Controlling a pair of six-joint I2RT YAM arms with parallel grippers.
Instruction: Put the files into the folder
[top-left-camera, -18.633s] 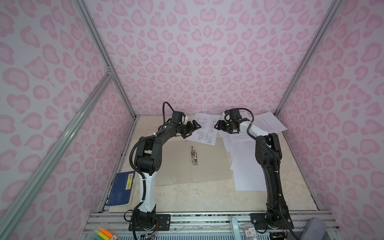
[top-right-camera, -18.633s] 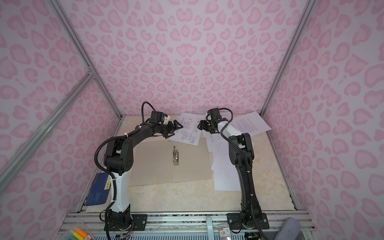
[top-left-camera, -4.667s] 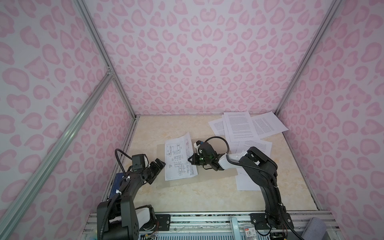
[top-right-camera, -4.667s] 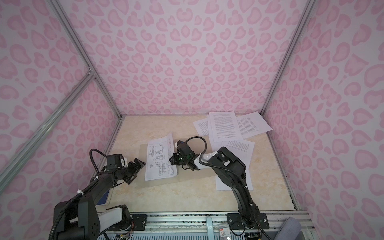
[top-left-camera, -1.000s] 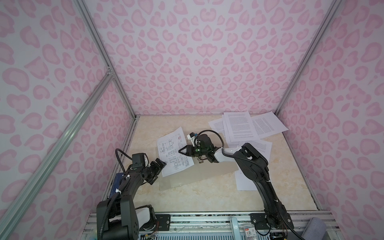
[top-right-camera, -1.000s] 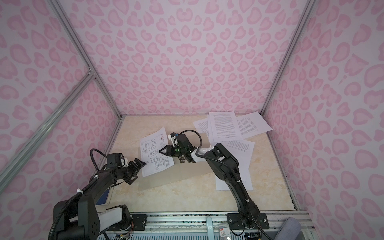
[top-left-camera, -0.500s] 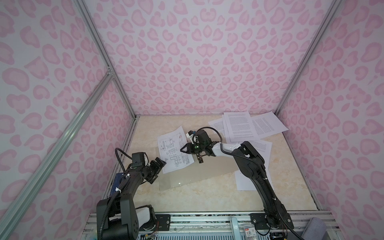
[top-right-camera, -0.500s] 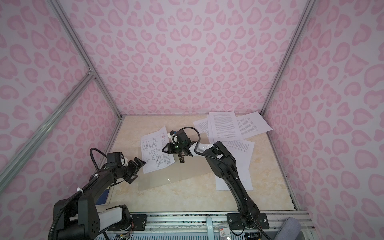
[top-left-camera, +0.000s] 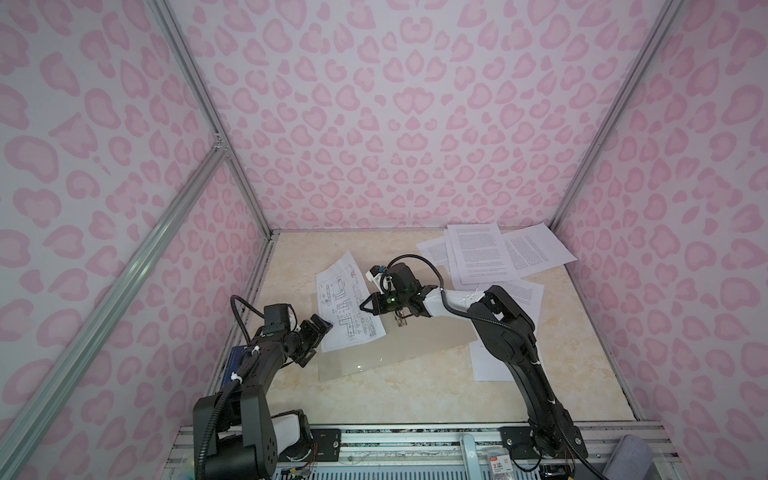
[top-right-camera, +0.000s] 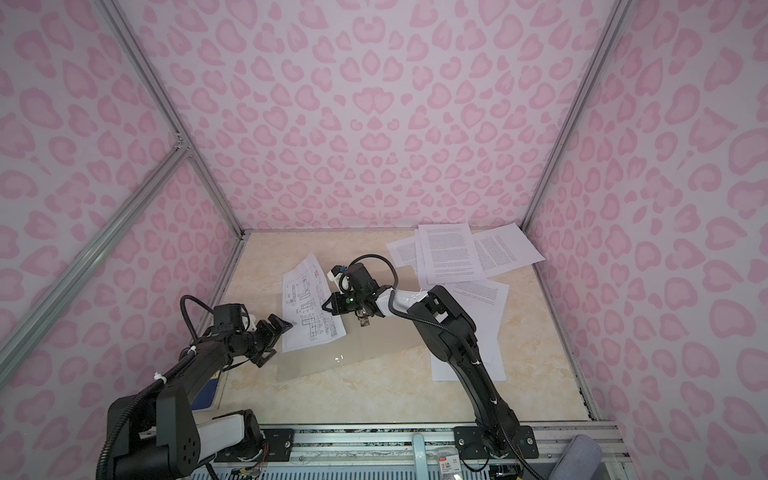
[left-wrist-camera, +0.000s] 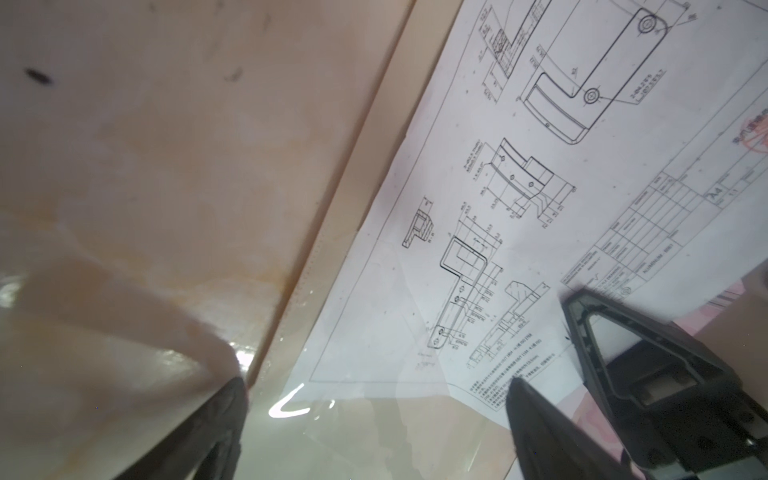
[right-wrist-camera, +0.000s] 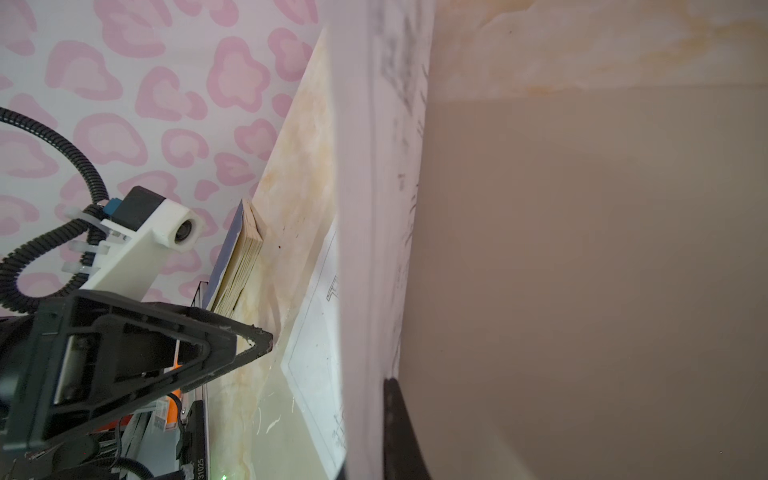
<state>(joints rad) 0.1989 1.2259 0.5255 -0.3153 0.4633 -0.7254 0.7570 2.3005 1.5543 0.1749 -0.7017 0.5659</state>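
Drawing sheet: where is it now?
In both top views the drawing sheet lies left of centre, partly over the left end of the folder, between the open left gripper and the right gripper, shut on its right edge.

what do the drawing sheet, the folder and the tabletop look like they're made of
drawing sheet: thin white paper, matte; one edge bends up and it carries black printed line work.
folder: grey-beige, probably thin plastic, smooth; lies flat with a bright glint near its front edge.
tabletop: cream, marble-patterned, slightly glossy; real stone or laminate, cannot tell.
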